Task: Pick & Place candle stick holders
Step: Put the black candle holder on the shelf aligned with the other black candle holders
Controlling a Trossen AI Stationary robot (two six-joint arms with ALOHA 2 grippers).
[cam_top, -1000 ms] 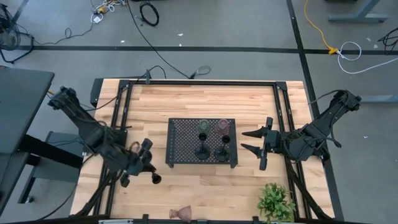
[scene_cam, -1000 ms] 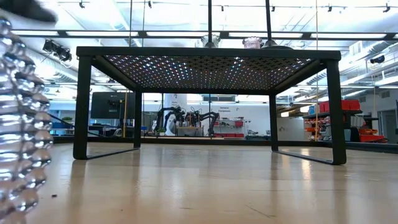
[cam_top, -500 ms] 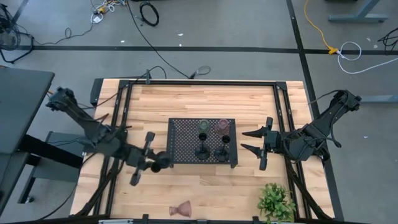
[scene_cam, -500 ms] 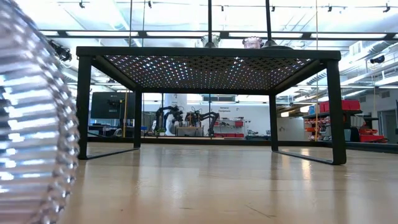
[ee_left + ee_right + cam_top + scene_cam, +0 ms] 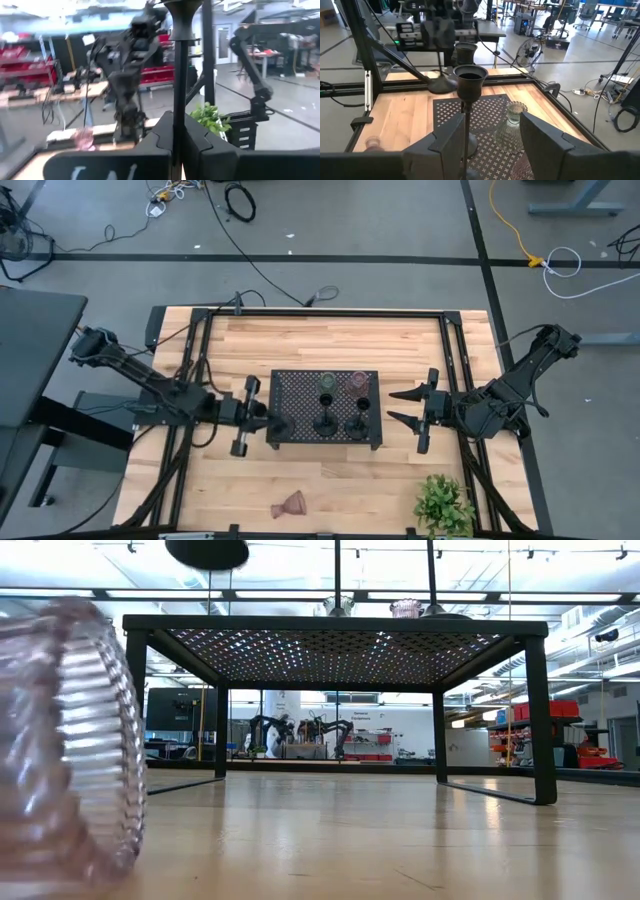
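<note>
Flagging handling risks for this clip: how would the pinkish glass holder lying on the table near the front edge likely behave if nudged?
The pinkish glass holder lies on its side, so its round hourglass body would probably roll, likely in a curve. Its ribbed glass looks rigid and breakable, and may slip on the smooth wooden table.

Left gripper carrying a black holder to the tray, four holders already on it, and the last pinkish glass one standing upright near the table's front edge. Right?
Not quite: the pinkish glass holder lies on its side, as the high view shows. The rest holds: the left gripper carries a black holder at the tray.
</note>
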